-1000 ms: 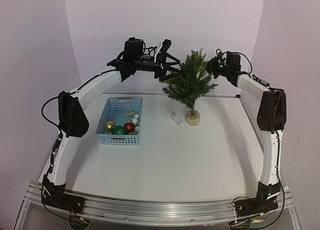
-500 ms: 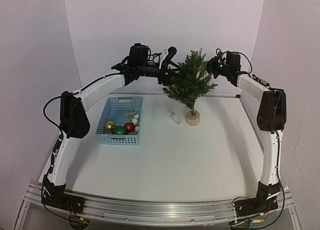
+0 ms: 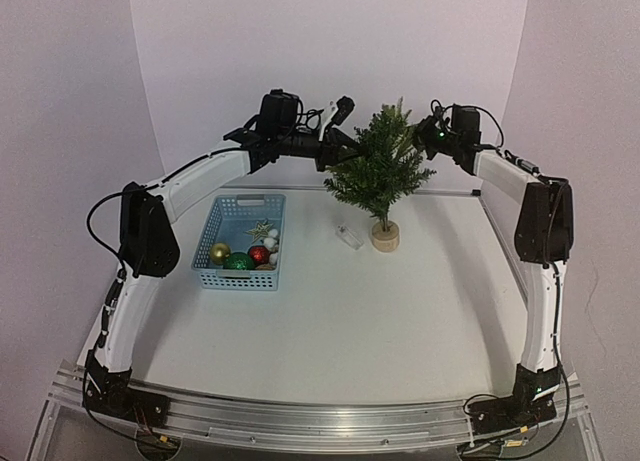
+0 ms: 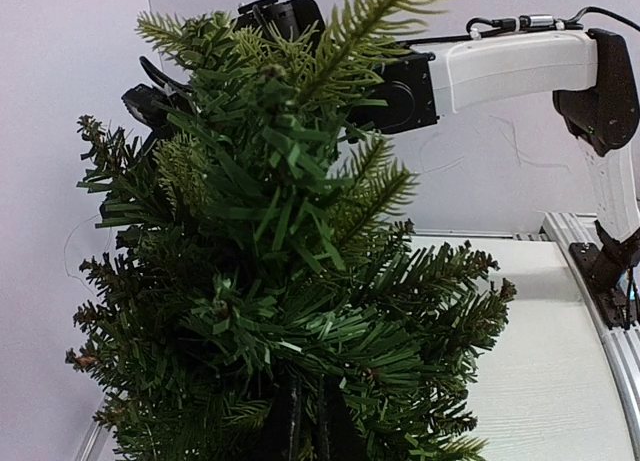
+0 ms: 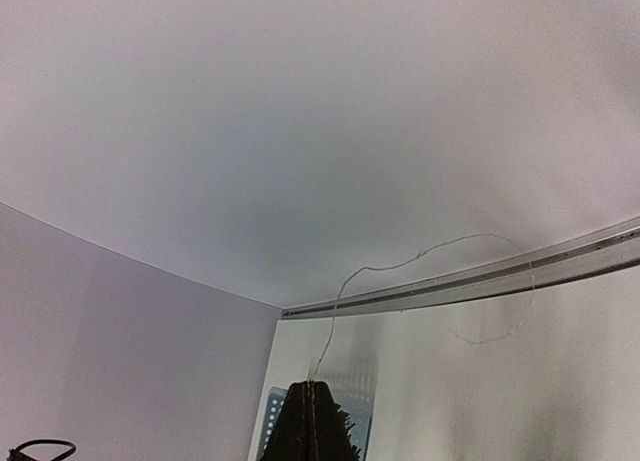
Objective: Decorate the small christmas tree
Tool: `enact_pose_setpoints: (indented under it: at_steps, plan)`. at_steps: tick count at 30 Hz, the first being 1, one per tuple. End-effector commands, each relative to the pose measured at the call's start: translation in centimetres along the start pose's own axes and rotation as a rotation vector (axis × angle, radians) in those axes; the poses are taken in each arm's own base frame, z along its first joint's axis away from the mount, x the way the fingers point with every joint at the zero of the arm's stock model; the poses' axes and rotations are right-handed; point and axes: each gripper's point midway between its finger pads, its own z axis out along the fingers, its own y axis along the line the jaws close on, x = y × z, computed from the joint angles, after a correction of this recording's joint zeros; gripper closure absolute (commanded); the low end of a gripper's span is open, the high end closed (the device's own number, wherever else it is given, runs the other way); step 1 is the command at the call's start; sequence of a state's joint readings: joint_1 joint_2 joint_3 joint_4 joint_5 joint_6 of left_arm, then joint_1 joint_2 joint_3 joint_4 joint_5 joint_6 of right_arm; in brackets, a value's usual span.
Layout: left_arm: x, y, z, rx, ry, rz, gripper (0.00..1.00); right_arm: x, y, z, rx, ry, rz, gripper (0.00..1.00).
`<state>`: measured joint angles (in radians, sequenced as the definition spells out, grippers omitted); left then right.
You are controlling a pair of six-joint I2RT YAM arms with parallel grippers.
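Note:
The small christmas tree (image 3: 380, 171) stands upright on its pale disc base (image 3: 385, 237) at the back of the table, and its green needles (image 4: 280, 281) fill the left wrist view. My left gripper (image 3: 340, 146) is pushed into the upper left branches. Its jaws (image 4: 305, 421) are shut among the needles, and anything pinched between them is hidden. My right gripper (image 3: 420, 135) hovers at the tree's upper right, shut (image 5: 315, 386) on a thin wire (image 5: 370, 271) that runs up from its tips.
A blue basket (image 3: 215, 226) at the left holds gold (image 3: 220, 252), green (image 3: 238, 262) and red (image 3: 259, 254) balls, a star and white pieces. A small clear box (image 3: 350, 236) lies just left of the tree base. The back wall is close behind the tree.
My left gripper has gone from open to shut and has moved slightly down in the branches. The right arm has not moved.

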<state>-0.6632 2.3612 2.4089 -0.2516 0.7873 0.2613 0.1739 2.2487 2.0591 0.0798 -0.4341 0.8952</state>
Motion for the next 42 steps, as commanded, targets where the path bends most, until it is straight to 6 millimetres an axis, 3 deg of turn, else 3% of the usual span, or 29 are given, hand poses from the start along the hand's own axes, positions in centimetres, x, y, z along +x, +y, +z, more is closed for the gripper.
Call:
enact_pose_setpoints:
  at_steps: [1, 8, 10, 14, 17, 25, 34, 36, 42]
  plan:
    - [-7.7, -1.8, -3.7, -0.043, -0.048, 0.07, 1.0, 0.0, 6.9, -2.7, -0.091, -0.006, -0.091, 1.0]
    - [-10.9, -2.0, -6.8, -0.11, -0.032, 0.106, 1.0, 3.1, 9.2, -4.0, -0.092, 0.018, -0.124, 1.0]
    - [-10.5, -2.2, -7.1, -0.109, -0.01, 0.105, 1.0, 4.3, 9.0, -4.0, -0.08, 0.035, -0.125, 1.0]
    - [-7.3, -1.5, -7.8, -0.111, 0.055, 0.056, 1.0, 5.5, 8.0, -5.1, -0.034, 0.035, -0.131, 1.0]
    - [-5.5, -0.8, -8.5, -0.116, 0.084, 0.042, 1.0, 5.9, 8.4, -6.5, -0.032, 0.034, -0.168, 1.0]
    - [-3.7, -1.8, -9.4, -0.042, 0.103, 0.075, 1.0, 8.3, 7.9, -7.9, -0.047, 0.112, -0.189, 1.0]
    - [-4.0, -1.7, -9.5, -0.03, 0.088, 0.093, 1.0, 9.1, 6.7, -8.0, -0.03, 0.132, -0.186, 0.99]
    - [-3.9, -1.8, -9.5, -0.027, 0.091, 0.098, 1.0, 9.1, 6.3, -8.0, -0.023, 0.134, -0.173, 0.96]
    - [-3.3, -1.7, -9.7, -0.014, 0.099, 0.099, 1.0, 8.8, 5.5, -8.6, -0.008, 0.131, -0.159, 0.68]
